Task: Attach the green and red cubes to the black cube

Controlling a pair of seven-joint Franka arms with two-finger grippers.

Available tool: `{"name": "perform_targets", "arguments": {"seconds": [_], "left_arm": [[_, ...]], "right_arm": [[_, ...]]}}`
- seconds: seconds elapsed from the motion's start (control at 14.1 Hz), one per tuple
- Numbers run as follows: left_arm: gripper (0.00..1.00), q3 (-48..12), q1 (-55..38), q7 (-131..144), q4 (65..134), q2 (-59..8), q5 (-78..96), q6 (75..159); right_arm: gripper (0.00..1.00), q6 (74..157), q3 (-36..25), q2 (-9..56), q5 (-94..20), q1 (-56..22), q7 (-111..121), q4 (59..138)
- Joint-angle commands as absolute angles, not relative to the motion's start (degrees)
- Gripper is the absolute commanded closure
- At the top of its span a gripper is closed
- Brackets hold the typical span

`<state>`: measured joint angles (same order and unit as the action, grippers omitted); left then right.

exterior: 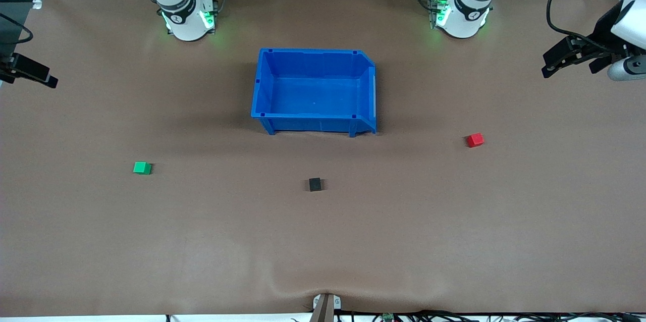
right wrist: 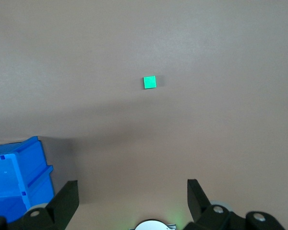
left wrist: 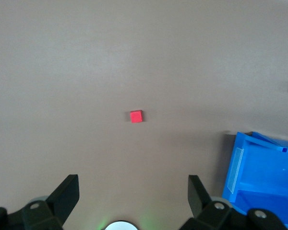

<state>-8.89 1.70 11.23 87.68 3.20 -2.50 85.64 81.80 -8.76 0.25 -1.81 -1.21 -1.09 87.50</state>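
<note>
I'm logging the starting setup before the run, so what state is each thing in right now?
green cube: loose on the table, untouched, apart from the others.
red cube: loose on the table, untouched.
black cube: alone, nothing attached.
blue bin: upright, empty.
left gripper: open, empty, high over the red cube.
right gripper: open, empty, high over the green cube.

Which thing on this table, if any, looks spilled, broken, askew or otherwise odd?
Nothing stands out. The green cube, black cube and red cube sit flat and apart on the table; the blue bin stands upright.
</note>
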Motion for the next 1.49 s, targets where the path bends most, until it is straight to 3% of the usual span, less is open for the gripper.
{"name": "perform_targets", "arguments": {"seconds": [0.0,0.71,1.14,1.42], "left_arm": [[0.00,-9.0,2.2,10.2,86.6,3.5,-1.8,84.1],[0.00,-9.3,2.1,11.3,86.2,4.1,-2.5,82.4],[0.00,-9.4,1.9,11.6,86.7,4.5,-2.4,80.3],[0.00,-9.4,1.9,10.3,88.9,4.4,-1.9,81.2]], "right_arm": [[0.00,83.2,-8.5,-0.2,-0.7,-1.1,-1.3,89.1],[0.00,86.7,-8.5,2.7,-1.1,-0.8,-1.1,89.9],[0.00,95.0,-8.7,2.6,-1.1,-0.8,0.7,97.3],[0.00,107.4,-8.8,2.7,-1.1,-0.6,2.1,107.2]]}}
